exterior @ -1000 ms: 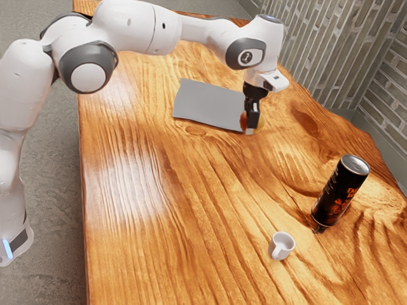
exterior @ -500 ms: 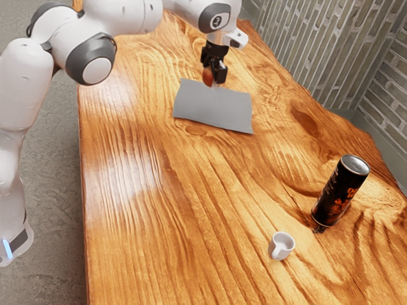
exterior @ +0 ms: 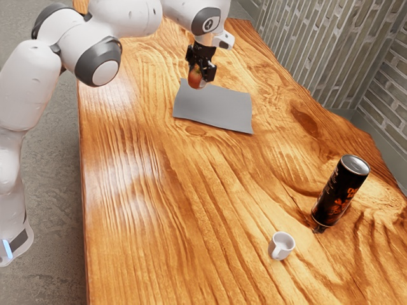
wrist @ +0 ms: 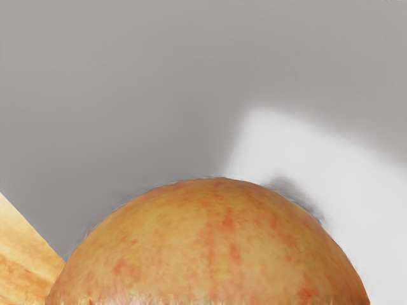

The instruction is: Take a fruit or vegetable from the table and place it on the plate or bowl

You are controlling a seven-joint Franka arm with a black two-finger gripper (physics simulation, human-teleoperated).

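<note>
My black gripper (exterior: 196,77) is shut on a small orange-red fruit (exterior: 194,80), held just above the far left corner of a flat grey square plate (exterior: 219,109) at the back of the wooden table. In the wrist view the fruit (wrist: 210,248) bulges large and mottled orange under the hand, with the grey plate (wrist: 159,95) spread beneath it and a pale glare patch beside it.
A dark drink can (exterior: 339,192) stands upright toward the exterior view's right, with a small white cup (exterior: 281,244) in front of it. A brick wall (exterior: 343,44) runs along the table's far right side. The wooden table (exterior: 165,210) is bare between plate and cup.
My arm has carried the fruit from the plate's right corner across its far edge to the far left corner. The grip stayed shut on it.
</note>
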